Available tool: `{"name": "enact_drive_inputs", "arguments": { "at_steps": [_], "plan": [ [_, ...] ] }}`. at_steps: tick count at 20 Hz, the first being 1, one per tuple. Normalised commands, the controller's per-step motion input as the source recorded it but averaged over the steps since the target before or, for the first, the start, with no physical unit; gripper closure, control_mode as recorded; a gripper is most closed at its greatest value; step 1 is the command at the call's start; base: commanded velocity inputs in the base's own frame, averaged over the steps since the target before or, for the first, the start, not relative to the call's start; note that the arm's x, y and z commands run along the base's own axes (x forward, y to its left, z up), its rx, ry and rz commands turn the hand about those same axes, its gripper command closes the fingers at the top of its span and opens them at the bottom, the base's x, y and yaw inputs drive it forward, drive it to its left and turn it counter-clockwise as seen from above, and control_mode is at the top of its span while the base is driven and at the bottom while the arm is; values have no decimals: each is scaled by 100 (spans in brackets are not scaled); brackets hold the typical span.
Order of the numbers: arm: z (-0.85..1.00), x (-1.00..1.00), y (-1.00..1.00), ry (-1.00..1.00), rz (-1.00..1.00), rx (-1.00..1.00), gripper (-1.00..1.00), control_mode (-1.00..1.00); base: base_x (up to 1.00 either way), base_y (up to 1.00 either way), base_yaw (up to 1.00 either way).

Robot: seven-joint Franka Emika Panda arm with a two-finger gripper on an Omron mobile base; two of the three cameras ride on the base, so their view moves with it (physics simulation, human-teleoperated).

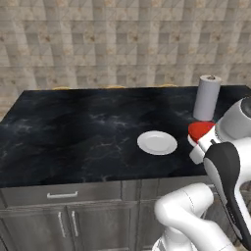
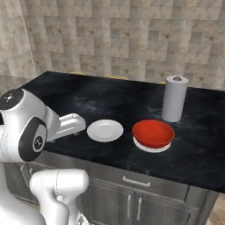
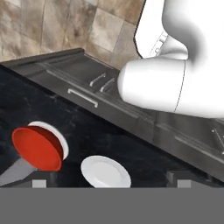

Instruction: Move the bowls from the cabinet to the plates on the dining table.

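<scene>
A glossy red bowl (image 1: 200,129) (image 2: 153,133) (image 3: 36,148) sits on a white plate (image 2: 151,148) (image 3: 57,134) near the front edge of the dining table (image 1: 73,132) (image 2: 88,92). To its left lies a second white plate (image 1: 157,142) (image 2: 105,130) (image 3: 105,171) with nothing on it. My gripper (image 3: 114,179) is open, well away from the table top and looking back over both plates. Nothing is between its fingertips (image 3: 48,178). The cabinet is in view.
A grey paper towel roll (image 1: 206,97) (image 2: 174,98) stands upright behind the red bowl. Grey drawer and door fronts (image 1: 62,196) (image 2: 136,182) run below the table top. A tiled wall (image 1: 122,44) rises behind the table. My own arm crowds the table's front edge.
</scene>
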Motion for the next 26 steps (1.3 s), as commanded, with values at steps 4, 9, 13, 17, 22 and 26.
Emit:
{"name": "enact_drive_inputs", "arguments": {
  "at_steps": [4,9,13,17,22,26],
  "plan": [
    [0,0,0,0,0,0,-100,100,4,78,11],
    [0,0,0,0,0,0,-100,100,0,83,20],
    [0,0,0,0,0,0,-100,100,-4,39,11],
    [0,0,0,0,0,0,-100,100,-35,-3,-18],
    [0,0,0,0,0,0,-100,100,-39,-5,-46],
    [0,0,0,0,0,0,-100,100,-36,-11,-51]
  ]
}}
